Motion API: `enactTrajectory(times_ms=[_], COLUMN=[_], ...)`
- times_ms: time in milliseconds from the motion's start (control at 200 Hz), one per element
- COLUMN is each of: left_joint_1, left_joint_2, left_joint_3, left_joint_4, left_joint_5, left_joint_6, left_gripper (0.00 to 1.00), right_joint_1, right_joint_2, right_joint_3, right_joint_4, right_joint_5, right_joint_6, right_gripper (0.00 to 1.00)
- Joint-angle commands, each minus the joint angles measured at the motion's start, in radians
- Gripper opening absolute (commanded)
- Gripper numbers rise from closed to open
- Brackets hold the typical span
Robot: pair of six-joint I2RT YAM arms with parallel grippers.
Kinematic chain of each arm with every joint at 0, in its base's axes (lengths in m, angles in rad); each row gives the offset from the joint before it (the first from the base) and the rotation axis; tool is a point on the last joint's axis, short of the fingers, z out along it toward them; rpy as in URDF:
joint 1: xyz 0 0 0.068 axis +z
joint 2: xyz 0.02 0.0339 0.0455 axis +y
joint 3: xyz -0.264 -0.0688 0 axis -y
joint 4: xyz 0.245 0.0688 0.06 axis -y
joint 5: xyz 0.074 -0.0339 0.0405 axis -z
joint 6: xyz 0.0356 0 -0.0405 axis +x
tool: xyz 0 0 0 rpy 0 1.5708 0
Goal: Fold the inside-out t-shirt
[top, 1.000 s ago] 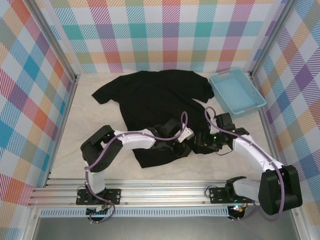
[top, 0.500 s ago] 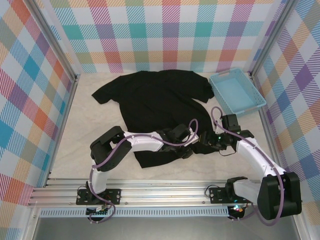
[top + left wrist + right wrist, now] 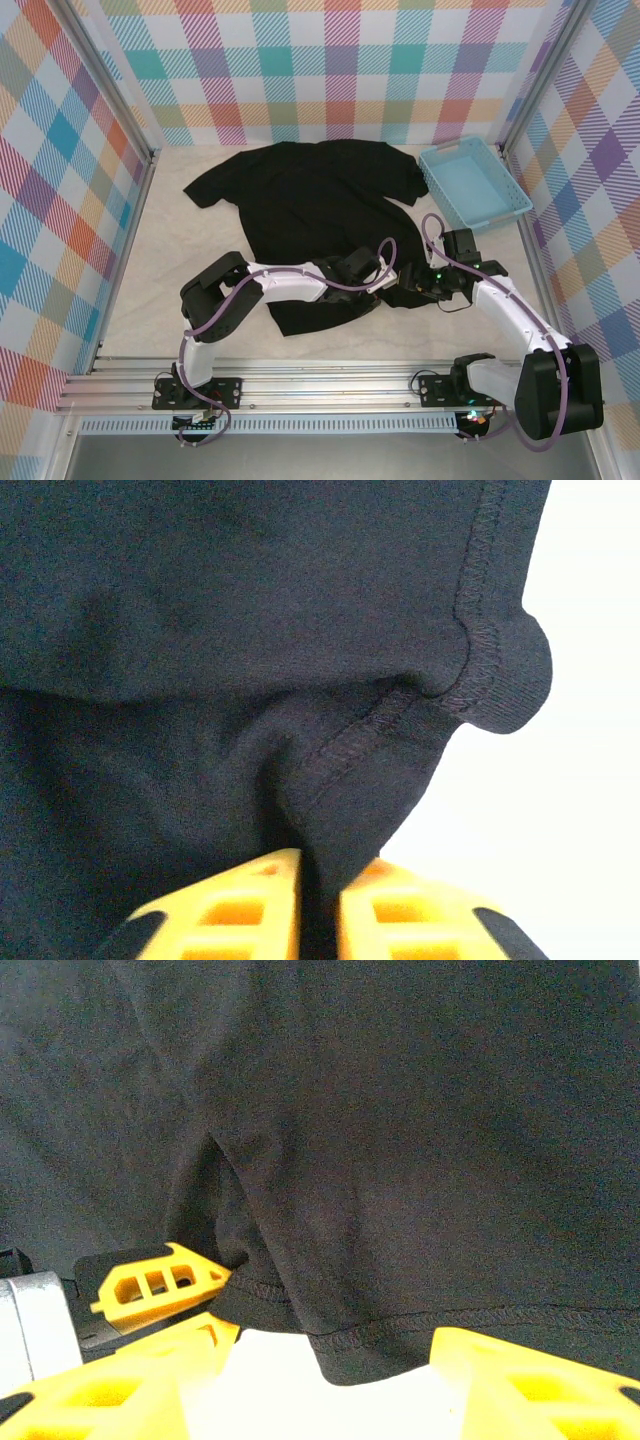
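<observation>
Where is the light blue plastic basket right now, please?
In the top view, the light blue plastic basket sits at the far right, just beside a sleeve of the black cloth t-shirt.

Walls (image 3: 330,70) all round wear a pastel plaid: pink, teal, blue, orange, yellow and purple stripes over white. The table (image 3: 150,260) is cream, maybe faintly marbled, hard to say from up here. The t-shirt (image 3: 310,200) is plain black, its hem stitching just as dark. The basket (image 3: 441,190) is light blue. Left arm (image 3: 280,278) and right arm (image 3: 505,305) are white with black joints, with purple cables. On the left gripper (image 3: 318,920) the fingers (image 3: 235,915) are bright yellow, and the right gripper (image 3: 320,1390) shows the same yellow
</observation>
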Motion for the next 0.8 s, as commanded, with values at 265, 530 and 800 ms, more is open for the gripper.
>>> enactTrajectory(times_ms=[265,530,800], left_joint_1=[0.058,0.125,0.163], left_joint_2=[-0.056,-0.144,-0.175], left_joint_3=[-0.009,-0.061,-0.066], left_joint_4=[0.022,0.003,-0.007], left_joint_5=[0.104,0.206,0.186], left_joint_6=[-0.069,-0.072,-0.092], left_gripper=[0.00,0.00,0.00], right_joint_1=[0.002,0.002,0.004], right_joint_2=[-0.019,-0.038,-0.047], right_joint_3=[-0.002,-0.001,0.000], right_joint_4=[-0.004,0.009,0.036], right_joint_5=[-0.022,-0.051,-0.108], right_joint_6=[-0.003,-0.008,-0.013], right_gripper=[0.59,0.59,0.59])
